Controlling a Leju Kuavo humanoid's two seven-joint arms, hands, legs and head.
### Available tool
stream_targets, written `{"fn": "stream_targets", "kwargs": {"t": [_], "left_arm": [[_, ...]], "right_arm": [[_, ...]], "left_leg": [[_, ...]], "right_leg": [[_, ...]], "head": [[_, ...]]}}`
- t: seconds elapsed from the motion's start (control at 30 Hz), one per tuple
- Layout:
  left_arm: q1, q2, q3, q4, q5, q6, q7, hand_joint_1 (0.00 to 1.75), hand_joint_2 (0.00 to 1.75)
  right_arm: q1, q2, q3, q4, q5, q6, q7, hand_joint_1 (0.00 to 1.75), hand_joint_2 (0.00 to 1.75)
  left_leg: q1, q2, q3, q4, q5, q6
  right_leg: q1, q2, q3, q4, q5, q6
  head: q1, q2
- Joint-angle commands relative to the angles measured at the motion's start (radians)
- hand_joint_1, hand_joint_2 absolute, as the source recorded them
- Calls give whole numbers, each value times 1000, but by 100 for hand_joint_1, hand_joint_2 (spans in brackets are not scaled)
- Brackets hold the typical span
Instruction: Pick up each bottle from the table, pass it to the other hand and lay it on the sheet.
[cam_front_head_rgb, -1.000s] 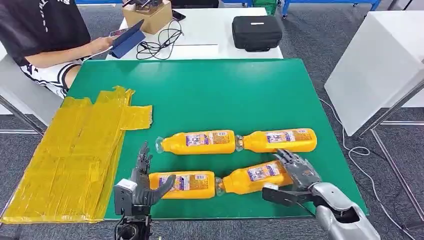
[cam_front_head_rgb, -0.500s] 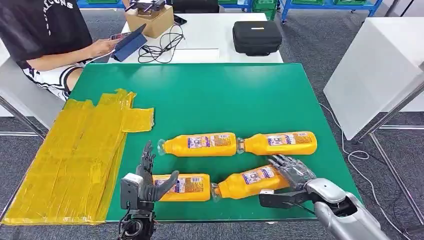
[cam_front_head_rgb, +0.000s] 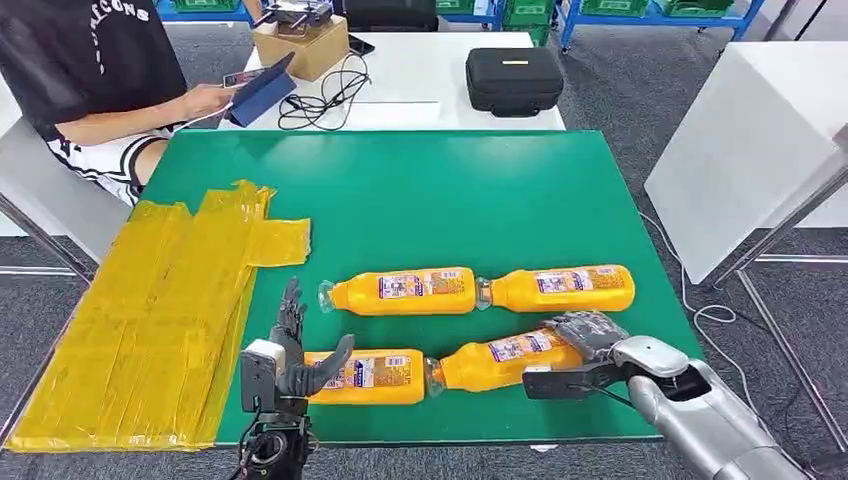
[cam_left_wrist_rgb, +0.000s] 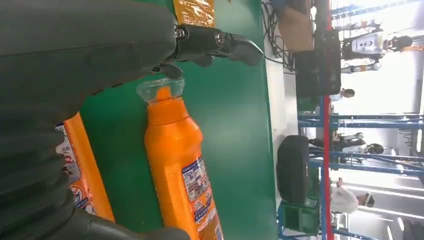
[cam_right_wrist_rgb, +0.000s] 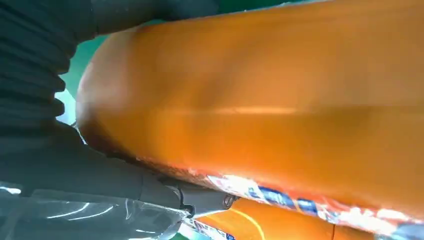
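- On the green table (cam_front_head_rgb: 450, 180) lie four orange bottles in two rows, all on their sides; the yellow sheet (cam_front_head_rgb: 150, 300) is spread at the table's left edge with no bottle on it.
- Right hand (cam_front_head_rgb: 585, 350) wraps the base end of the near-right bottle (cam_front_head_rgb: 500, 360), fingers curled over the top and thumb under the near side; the right wrist view shows the orange body pressed close against the palm. I judge it gripped, though it does not look lifted off the table yet.
- Left hand (cam_front_head_rgb: 295, 355) stands with its fingers spread, holding nothing, at the left end of the near-left bottle (cam_front_head_rgb: 370, 373).
- Far row: the far-left bottle (cam_front_head_rgb: 400, 290) and far-right bottle (cam_front_head_rgb: 560, 287) lie end to end, untouched.
- Handling, as a judgement: the bottles look full, so fairly heavy, with stiff smooth plastic that may slip and roll. A hold around the labelled mid-body seems safest; gripping near the base leaves the neck end free for the other hand.
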Motion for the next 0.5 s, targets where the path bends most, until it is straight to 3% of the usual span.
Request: {"fn": "stream_targets", "kwargs": {"t": [0.03,0.07,0.1,0.13,0.17,0.3,0.33,0.4,0.43,0.47,0.5], "left_arm": [[-1,11,9,58,2,13,2,0,175],[5,10,18,52,0,17,3,0,175],[12,11,24,43,-2,17,4,0,175],[19,10,30,36,-5,22,5,0,175],[25,10,35,29,-7,24,6,0,175],[29,10,36,25,-7,24,7,0,175],[30,10,36,24,-8,25,7,0,175],[29,10,36,24,-8,25,7,0,175],[29,10,36,24,-8,25,7,0,175],[38,6,46,13,-12,36,11,0,175],[47,6,51,3,-14,39,12,0,175]], "right_arm": [[62,95,33,228,25,-150,68,175,175],[60,118,7,235,23,-180,86,175,175],[61,135,-15,237,21,-197,98,175,175],[65,151,-42,237,15,-223,113,175,175],[67,165,-60,237,16,-243,123,175,175],[70,168,-71,234,12,-253,128,175,175],[72,166,-73,233,12,-254,128,175,175],[73,164,-74,233,12,-255,128,175,175],[73,164,-74,233,12,-255,128,175,175],[101,189,-142,207,-13,-332,126,175,175],[123,202,-179,172,-30,-360,117,175,175]], "left_leg": [[0,-4,-23,0,9,0],[0,0,-8,2,3,0],[0,0,-16,3,5,-1],[-1,2,-12,3,3,1],[-1,2,-17,2,4,0],[-2,6,-7,3,-1,1],[-2,5,-14,2,2,1],[-1,6,-6,1,-1,2],[-2,4,-11,0,2,1],[-2,5,-6,1,0,1],[-1,3,-10,-1,2,1]], "right_leg": [[0,-7,-20,-2,8,3],[0,-1,-8,2,3,1],[0,-1,-15,2,5,2],[-1,1,-9,2,4,2],[-1,0,-15,1,6,2],[-1,5,-6,2,3,1],[-1,4,-12,1,5,1],[0,5,-2,0,3,2],[0,3,-7,-1,5,2],[0,4,-3,0,3,2],[0,2,-7,-2,5,2]], "head": [[0,0],[1,0],[1,0],[1,0],[0,0],[0,0],[1,0],[1,0],[1,0],[0,0],[1,0]]}}
